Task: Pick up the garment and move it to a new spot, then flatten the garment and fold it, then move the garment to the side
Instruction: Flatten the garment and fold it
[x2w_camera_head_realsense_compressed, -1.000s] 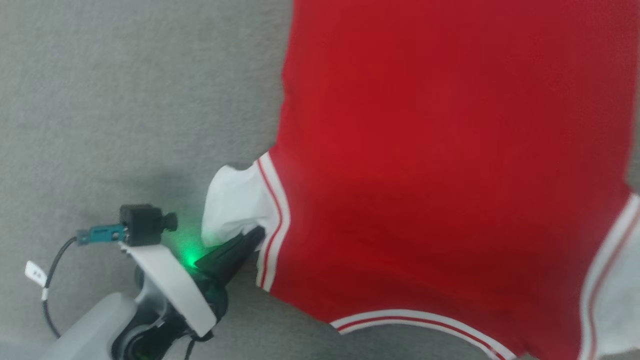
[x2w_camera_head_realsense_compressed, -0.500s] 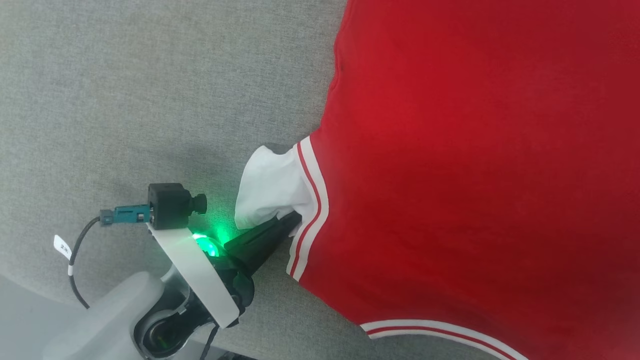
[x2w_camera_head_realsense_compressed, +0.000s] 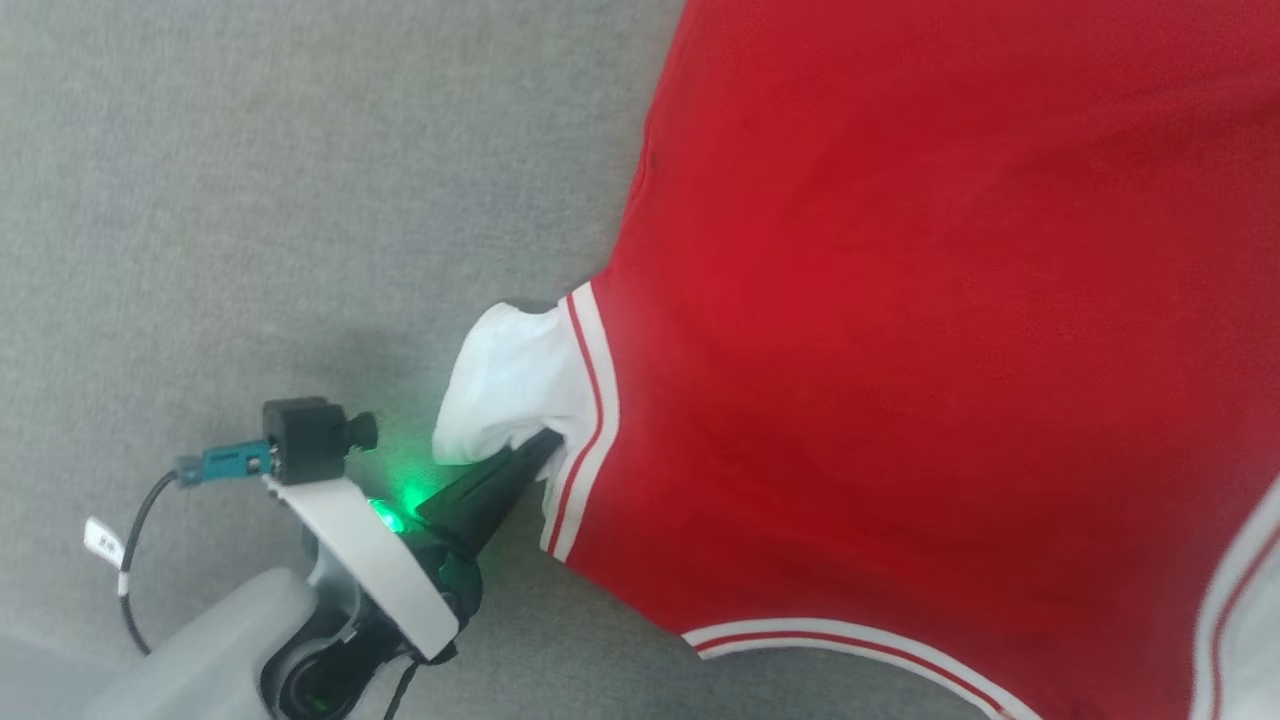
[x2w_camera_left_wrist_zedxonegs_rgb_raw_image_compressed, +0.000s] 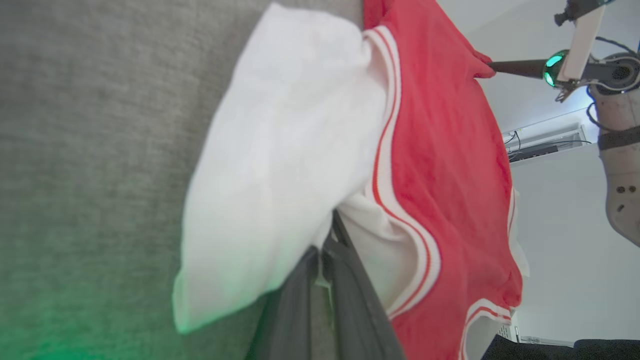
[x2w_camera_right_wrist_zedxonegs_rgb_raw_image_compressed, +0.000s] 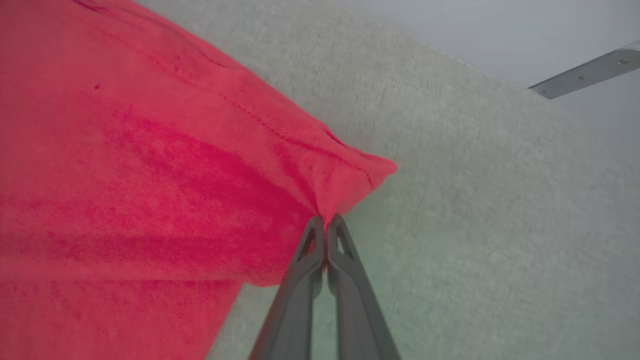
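The bright red garment (x2w_camera_head_realsense_compressed: 900, 330) spreads over the right and centre of the head view, held stretched above a grey cloth surface. White double-stripe trim edges its sleeve opening (x2w_camera_head_realsense_compressed: 585, 430) and its neckline. A white sleeve pokes out at the garment's left side. My left gripper (x2w_camera_head_realsense_compressed: 545, 450) is shut on the garment where sleeve meets trim (x2w_camera_left_wrist_zedxonegs_rgb_raw_image_compressed: 350, 220). In the right wrist view my right gripper (x2w_camera_right_wrist_zedxonegs_rgb_raw_image_compressed: 326, 222) is shut on a red corner (x2w_camera_right_wrist_zedxonegs_rgb_raw_image_compressed: 350, 175). That right gripper also appears far off in the left wrist view (x2w_camera_left_wrist_zedxonegs_rgb_raw_image_compressed: 492, 67).
Grey fabric surface (x2w_camera_head_realsense_compressed: 250, 200) lies under everything, open to the left of the garment. My left wrist's white bracket and black camera block (x2w_camera_head_realsense_compressed: 310, 440) with a cable sit at the lower left. A pale wall and a grey rail (x2w_camera_right_wrist_zedxonegs_rgb_raw_image_compressed: 585, 75) lie beyond the surface edge.
The whole head picture has shifted, so the camera moved. The left gripper keeps its hold on the garment's trim; the garment's right striped edge has come back into the picture.
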